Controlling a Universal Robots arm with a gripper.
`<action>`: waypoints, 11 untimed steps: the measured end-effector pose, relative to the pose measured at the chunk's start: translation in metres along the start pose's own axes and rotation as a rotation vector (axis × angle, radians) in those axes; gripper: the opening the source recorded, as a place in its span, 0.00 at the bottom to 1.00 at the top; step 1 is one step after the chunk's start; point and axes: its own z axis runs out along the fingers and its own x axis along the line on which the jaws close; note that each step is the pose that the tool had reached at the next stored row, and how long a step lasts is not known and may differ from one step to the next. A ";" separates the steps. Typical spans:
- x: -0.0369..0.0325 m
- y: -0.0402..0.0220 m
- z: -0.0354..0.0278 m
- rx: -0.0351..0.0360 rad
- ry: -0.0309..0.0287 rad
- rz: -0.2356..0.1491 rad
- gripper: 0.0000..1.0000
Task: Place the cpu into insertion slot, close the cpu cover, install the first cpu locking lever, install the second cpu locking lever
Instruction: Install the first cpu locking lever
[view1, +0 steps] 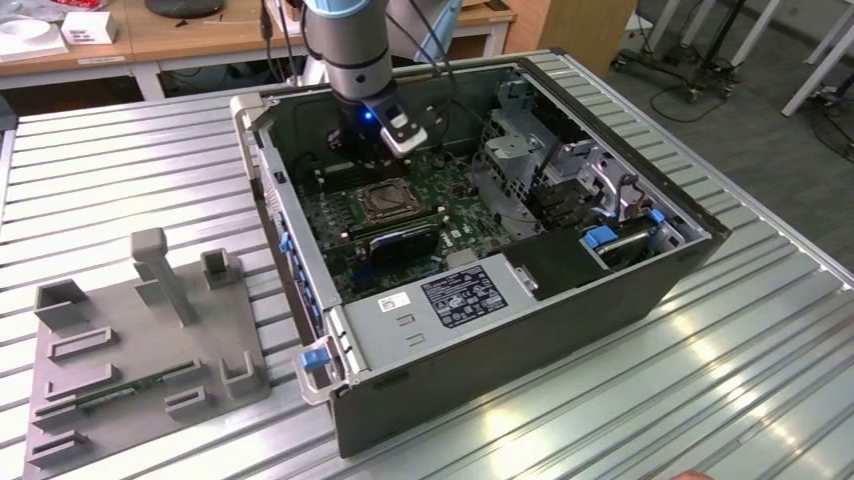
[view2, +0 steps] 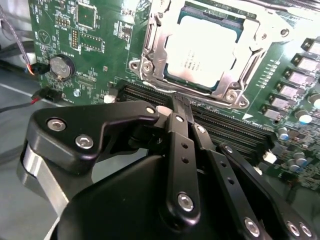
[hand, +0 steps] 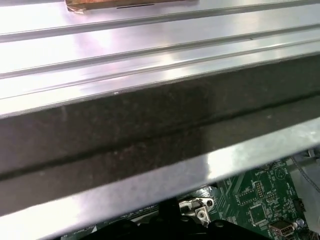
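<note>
The cpu (view2: 200, 50) lies flat in the socket on the green motherboard, its pale metal top showing through the window of the cpu cover (view2: 235, 82). The silvery cover frame is down over the chip's edges. In the exterior view the socket (view1: 388, 201) sits in the middle of the open computer case. My gripper (view2: 181, 104) hovers just beside the socket, over the black memory slots, with its black fingers (view2: 180, 150) pressed together and nothing between them. From the exterior view the gripper (view1: 370, 158) hangs inside the case, at the socket's far side.
The case (view1: 641, 290) lies open on a ribbed metal table (view1: 120, 180). A grey fixture block (view1: 147, 340) stands at the exterior view's left. Drive cages and cables (view1: 561, 170) crowd the case's right half. A round coin battery (view2: 61, 65) sits on the board. The case wall (hand: 150, 125) runs close by.
</note>
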 end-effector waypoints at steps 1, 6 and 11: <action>-0.0002 0.0002 -0.0010 0.0001 0.0030 -0.003 0.10; -0.0015 0.0015 -0.0082 0.0006 0.0117 -0.011 0.10; -0.0017 0.0016 -0.0091 0.0259 0.0399 -0.018 0.10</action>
